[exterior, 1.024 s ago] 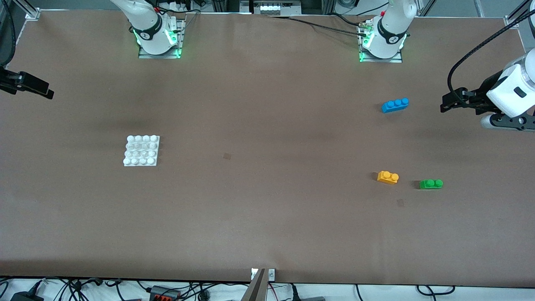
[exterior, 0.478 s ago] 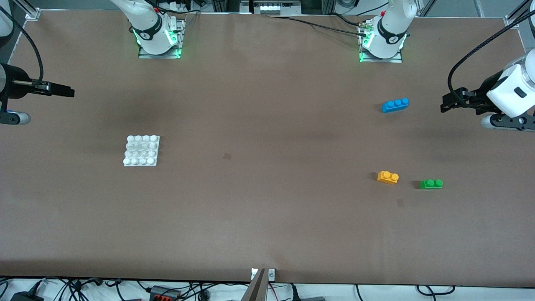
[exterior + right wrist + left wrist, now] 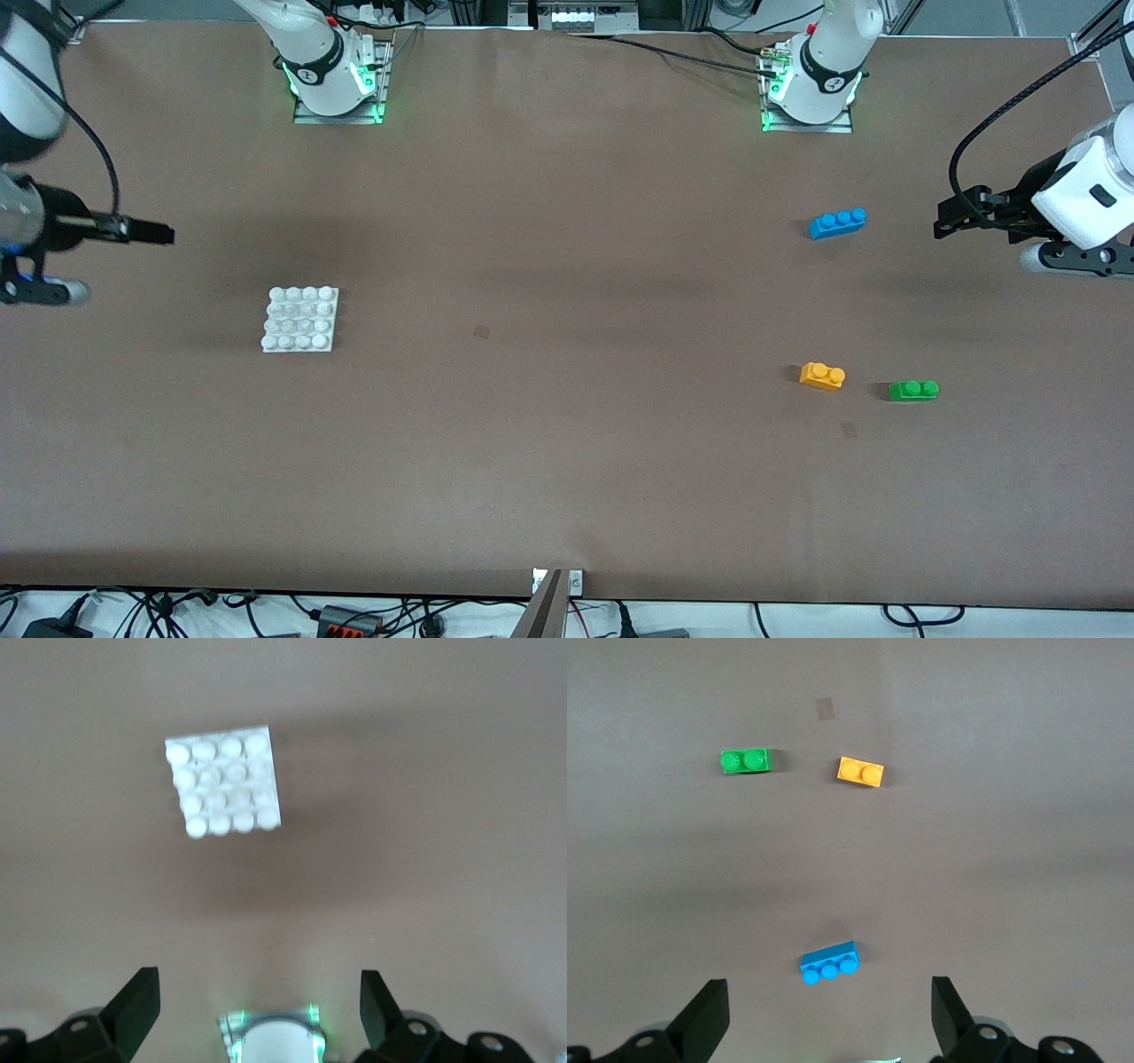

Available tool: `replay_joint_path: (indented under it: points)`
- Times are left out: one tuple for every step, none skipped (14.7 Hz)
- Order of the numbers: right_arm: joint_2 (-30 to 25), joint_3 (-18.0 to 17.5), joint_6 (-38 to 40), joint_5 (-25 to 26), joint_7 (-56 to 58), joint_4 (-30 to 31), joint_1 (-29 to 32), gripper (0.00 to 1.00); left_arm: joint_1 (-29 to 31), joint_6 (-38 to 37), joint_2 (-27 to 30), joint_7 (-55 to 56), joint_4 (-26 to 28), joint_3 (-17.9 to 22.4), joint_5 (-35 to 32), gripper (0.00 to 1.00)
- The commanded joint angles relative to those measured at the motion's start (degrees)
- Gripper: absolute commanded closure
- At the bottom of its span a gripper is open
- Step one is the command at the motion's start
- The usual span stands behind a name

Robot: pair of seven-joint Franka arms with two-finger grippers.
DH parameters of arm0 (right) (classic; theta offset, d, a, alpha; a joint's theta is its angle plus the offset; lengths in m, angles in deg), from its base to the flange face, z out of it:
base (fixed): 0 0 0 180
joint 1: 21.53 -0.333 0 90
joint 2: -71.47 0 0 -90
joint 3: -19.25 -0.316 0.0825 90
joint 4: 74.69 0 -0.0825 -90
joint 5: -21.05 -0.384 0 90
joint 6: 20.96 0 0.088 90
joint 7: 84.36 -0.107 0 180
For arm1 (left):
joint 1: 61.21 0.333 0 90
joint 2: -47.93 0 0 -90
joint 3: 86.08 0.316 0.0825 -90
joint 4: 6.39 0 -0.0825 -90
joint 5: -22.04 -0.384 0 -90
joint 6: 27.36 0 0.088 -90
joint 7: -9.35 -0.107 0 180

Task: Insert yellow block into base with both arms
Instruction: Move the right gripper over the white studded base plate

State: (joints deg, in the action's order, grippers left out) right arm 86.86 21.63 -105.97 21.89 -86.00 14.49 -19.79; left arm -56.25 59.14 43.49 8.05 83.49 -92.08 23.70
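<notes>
The yellow block (image 3: 822, 376) (image 3: 860, 772) lies flat on the brown table toward the left arm's end, with nothing touching it. The white studded base (image 3: 301, 319) (image 3: 224, 780) lies toward the right arm's end. My left gripper (image 3: 943, 221) (image 3: 828, 1020) hangs open and empty over the table's edge at its own end, pointing toward the blue brick. My right gripper (image 3: 163, 234) (image 3: 259, 1010) is also open and empty, held in the air over the bare table near the base.
A green two-stud brick (image 3: 913, 390) (image 3: 745, 760) lies right beside the yellow block. A blue three-stud brick (image 3: 837, 222) (image 3: 829, 962) lies farther from the front camera than both. The two arm bases (image 3: 332, 84) (image 3: 811, 93) stand along the table's edge.
The right arm has swung in from the table's end toward the base, showing more of itself. The left arm and all the bricks have stayed still.
</notes>
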Motion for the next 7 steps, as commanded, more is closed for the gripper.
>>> replay_joint_path:
  points:
    - [0.4, 0.2, -10.9, -4.1, 1.0, 9.6, 0.0, 0.00, 0.0, -0.2, -0.2, -0.8, -0.5, 0.1, -1.3, 0.00]
    - [0.4, 0.1, -16.1, -4.8, 1.3, 13.5, 0.2, 0.00, 0.0, -0.3, -0.2, -0.8, -0.5, 0.1, -1.3, 0.00]
    - [0.4, 0.1, -20.4, -4.9, 1.9, 16.6, 0.1, 0.00, 0.0, -0.3, -0.2, -0.8, -0.5, 0.1, -1.3, 0.00]
    - [0.5, 0.1, -24.5, -4.9, 2.0, 19.6, 0.0, 0.00, 0.0, -0.2, -0.2, -0.8, -0.5, 0.1, -1.3, 0.00]
    - [0.6, 0.1, -28.9, -4.9, 2.1, 22.4, 0.0, 0.00, 0.0, -0.3, -0.2, -0.9, -0.5, 0.1, -1.3, 0.00]
    - [0.7, 0.1, -32.5, -4.9, 2.8, 24.8, 0.1, 0.00, 0.0, -0.3, -0.2, -0.8, -0.5, 0.1, -1.3, 0.00]
    - [0.7, 0.1, -35.6, -4.9, 3.5, 26.9, 0.1, 0.00, 0.0, -0.3, -0.2, -0.9, -0.5, 0.1, -1.3, 0.00]
